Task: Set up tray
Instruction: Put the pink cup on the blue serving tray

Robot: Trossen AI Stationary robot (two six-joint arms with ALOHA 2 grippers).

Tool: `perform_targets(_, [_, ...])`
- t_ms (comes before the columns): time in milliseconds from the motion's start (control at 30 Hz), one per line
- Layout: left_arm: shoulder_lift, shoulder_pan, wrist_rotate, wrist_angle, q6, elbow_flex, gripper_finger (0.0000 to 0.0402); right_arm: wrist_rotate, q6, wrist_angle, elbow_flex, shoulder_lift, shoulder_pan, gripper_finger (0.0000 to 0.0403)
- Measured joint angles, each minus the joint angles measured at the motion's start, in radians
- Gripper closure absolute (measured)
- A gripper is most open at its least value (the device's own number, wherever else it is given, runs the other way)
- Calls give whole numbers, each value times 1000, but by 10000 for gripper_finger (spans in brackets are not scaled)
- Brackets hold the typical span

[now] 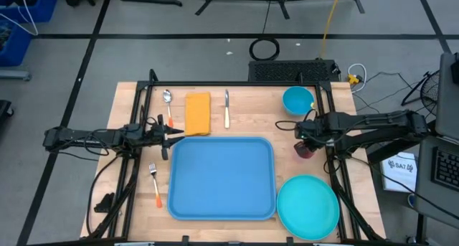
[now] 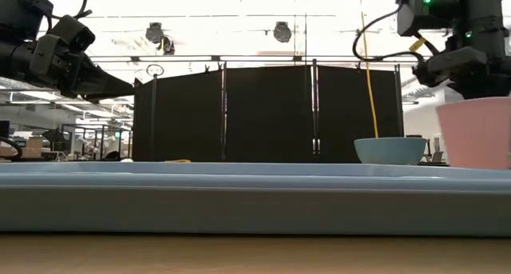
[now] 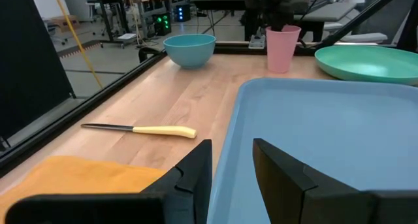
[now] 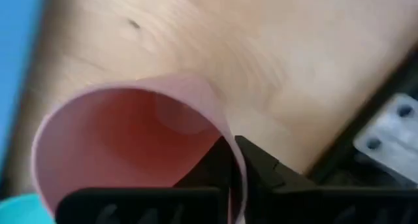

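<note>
The right gripper point(image 4: 230, 168) is closed on the rim of the pink cup point(image 4: 130, 142), with one finger inside the wall and one outside. This kind of grip probably keeps the cup upright while it is carried. The cup is empty and stands on the wood just beside the right edge of the tray point(image 1: 222, 178).

The left gripper point(image 3: 232, 168) holds nothing. Its fingers are partly open, and it hangs over the left edge of the tray, near the orange napkin point(image 1: 198, 112).

The tray lies in the middle of the table point(image 1: 244, 110), and nothing is in it yet. The knife point(image 1: 226, 107), the spoon point(image 1: 168, 104), the fork point(image 1: 154, 183), the blue bowl point(image 1: 297, 100) and the turquoise plate point(image 1: 308, 206) all lie around it on the table. The bowl and the plate look empty too.
</note>
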Motion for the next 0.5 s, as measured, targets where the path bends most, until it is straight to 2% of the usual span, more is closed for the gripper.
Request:
perform_targets(200, [0,0,0,0,0,0,284,37,-55,122,78,1,0,400])
perform_targets(400, [0,0,0,0,-1,0,284,23,-107,449,130,8,0,401])
perform_targets(500, [0,0,0,0,-1,0,284,-15,-123,527,130,62,0,402])
